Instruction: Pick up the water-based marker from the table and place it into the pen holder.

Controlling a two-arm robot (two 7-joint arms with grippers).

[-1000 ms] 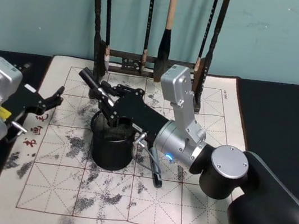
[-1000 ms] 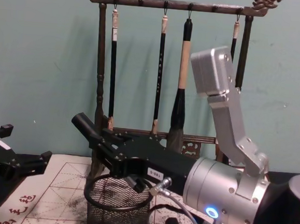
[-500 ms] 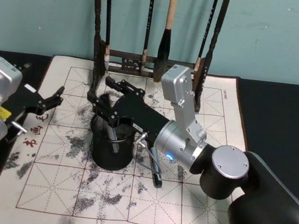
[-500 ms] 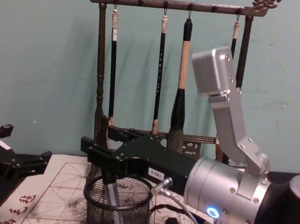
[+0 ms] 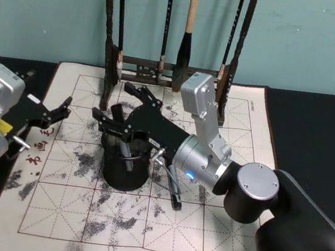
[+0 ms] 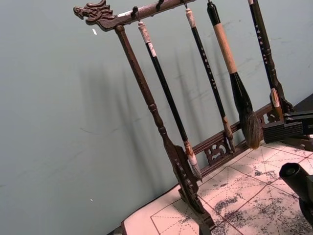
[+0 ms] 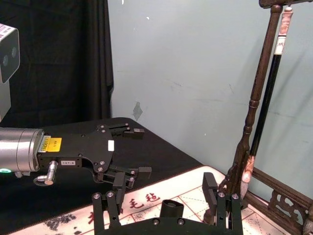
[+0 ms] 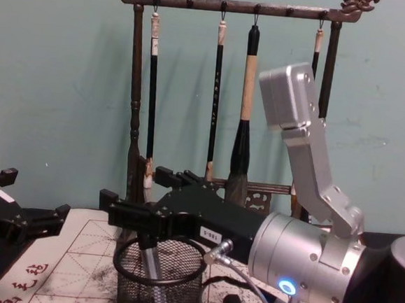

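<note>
Aslant, slim grey marker [image 8: 152,277] occupies cylindrical wire-mesh pen holder [image 8: 186,290].

Marker [image 8: 152,274] dropped into pen holder [image 8: 179,284].

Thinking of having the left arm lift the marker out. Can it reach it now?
Probably not: the right gripper hangs open right over the holder, fingers straddling the marker and blocking the mouth. The left gripper sits off at the left edge of the mat.

Pen holder [image 5: 124,171] black mesh; table mat [image 5: 214,235] cream, grid-lined, grey-smudged.
</note>
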